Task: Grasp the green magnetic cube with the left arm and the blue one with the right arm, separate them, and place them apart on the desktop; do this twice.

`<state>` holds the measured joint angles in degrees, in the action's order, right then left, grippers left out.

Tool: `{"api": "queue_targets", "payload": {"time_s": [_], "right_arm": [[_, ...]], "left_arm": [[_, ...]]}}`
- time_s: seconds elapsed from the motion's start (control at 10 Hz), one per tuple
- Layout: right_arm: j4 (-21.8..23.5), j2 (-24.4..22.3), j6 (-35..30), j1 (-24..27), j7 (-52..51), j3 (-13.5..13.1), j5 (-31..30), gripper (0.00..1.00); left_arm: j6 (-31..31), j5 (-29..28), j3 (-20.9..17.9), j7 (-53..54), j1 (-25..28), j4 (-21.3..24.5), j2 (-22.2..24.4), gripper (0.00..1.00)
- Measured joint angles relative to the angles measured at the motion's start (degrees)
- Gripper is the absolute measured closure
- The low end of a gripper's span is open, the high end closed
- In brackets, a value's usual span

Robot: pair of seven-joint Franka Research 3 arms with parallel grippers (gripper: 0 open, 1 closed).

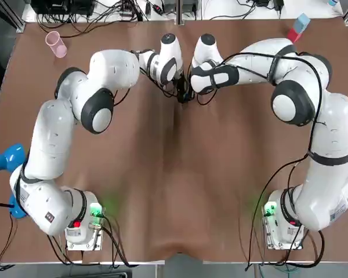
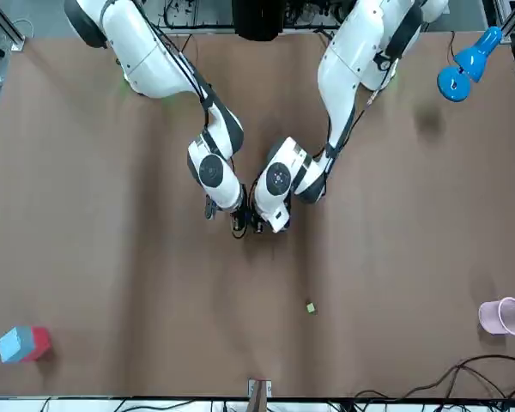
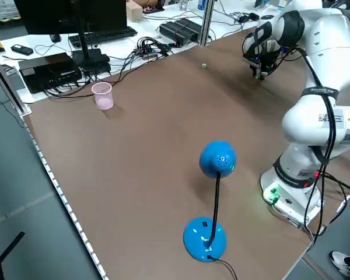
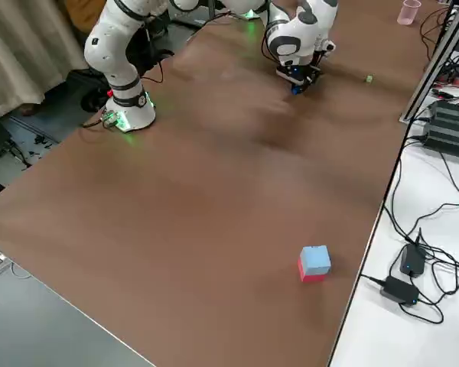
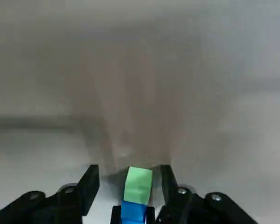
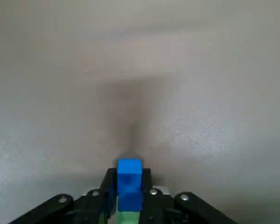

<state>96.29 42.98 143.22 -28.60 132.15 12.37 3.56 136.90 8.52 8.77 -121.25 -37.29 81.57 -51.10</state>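
Nearest the bases, a blue lamp [image 1: 6,157] stood at the left edge of the counter [image 1: 174,191], well apart from the work. Farther out, past the middle, both arms met tip to tip low over the counter. The right pincer [image 6: 129,175] was clamped on the blue cube [image 6: 129,181], with the green cube [image 5: 139,184] stuck to it. The left pincer [image 5: 129,172] straddled the green one, its fingers apart with a gap on each side. The risk, as I judged it, lay in timing and aim. If the right arm pulled before the left had closed, the pair would go off joined. If the left closed off-centre or caught the blue cube too, the magnets could twist the green one loose and snap it back. The two sets of fingers also sat very close and might clash. Beyond them lay a small greenish piece [image 2: 310,306], then a pink cup [image 1: 56,44] and a blue-and-red block [image 1: 297,28] near the far edge.
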Motion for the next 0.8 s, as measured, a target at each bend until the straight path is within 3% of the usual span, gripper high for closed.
{"api": "queue_targets", "payload": {"time_s": [0.1,0.2,0.4,0.8], "right_arm": [[0.0,0.0,0.01,0.0,0.0,0.0,0.0,0.76],[0.0,0.0,0.03,0.0,0.0,0.0,0.0,0.77],[0.0,-0.01,0.04,0.01,-0.01,0.01,-0.07,0.77],[0.0,0.0,0.11,0.0,-0.03,0.06,-0.26,0.77]], "left_arm": [[0.26,-0.19,-0.18,0.17,0.01,-0.16,0.01,0.59],[0.32,-0.29,-0.23,0.66,0.01,-0.23,0.0,0.7],[0.3,-0.5,-0.23,1.32,0.0,-0.25,0.01,0.77],[-2.58,-0.67,-0.27,6.7,1.01,0.5,0.85,0.77]]}}
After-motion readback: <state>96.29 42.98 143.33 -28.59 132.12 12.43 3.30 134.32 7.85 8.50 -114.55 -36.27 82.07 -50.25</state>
